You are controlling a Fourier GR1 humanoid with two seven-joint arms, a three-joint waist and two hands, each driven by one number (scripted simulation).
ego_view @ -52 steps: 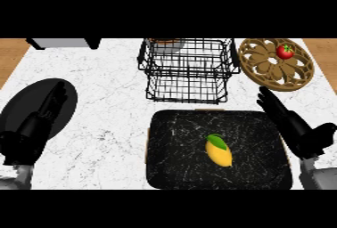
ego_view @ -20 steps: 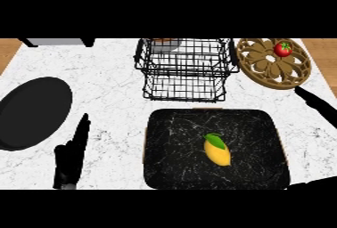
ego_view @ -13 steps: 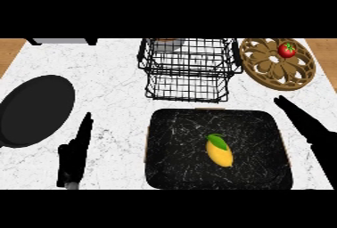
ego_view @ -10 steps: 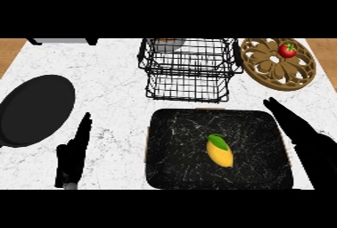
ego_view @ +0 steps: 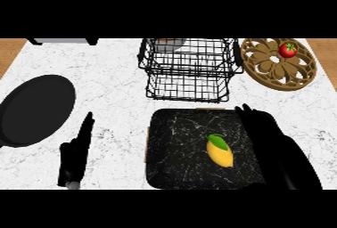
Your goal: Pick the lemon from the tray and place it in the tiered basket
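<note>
One yellow lemon with a green leaf (ego_view: 220, 152), one black marbled square tray (ego_view: 178, 151), one black wire tiered basket (ego_view: 187, 67), one red tomato (ego_view: 287, 50), one round wooden carved trivet (ego_view: 276, 67), one black oval plate (ego_view: 34, 109), and perhaps one bowl (ego_view: 170, 42) inside the basket.

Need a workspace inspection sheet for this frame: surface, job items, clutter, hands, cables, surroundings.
Surface: white marbled counter, wood strip visible at the far corners.
Job's things: lemon with a green leaf lies on the black marbled tray; black wire tiered basket stands just behind the tray, no lemon in it.
Clutter: black round plate at left; wooden carved trivet at far right with a tomato on it; a bowl-like item behind the basket, unclear.
Hands: right hand open, fingers straight, over the tray's right edge beside the lemon, not holding it; left hand open, resting on edge at lower left.
Cables: nothing seen.
Surroundings: grey object at the top left edge, cut off.
</note>
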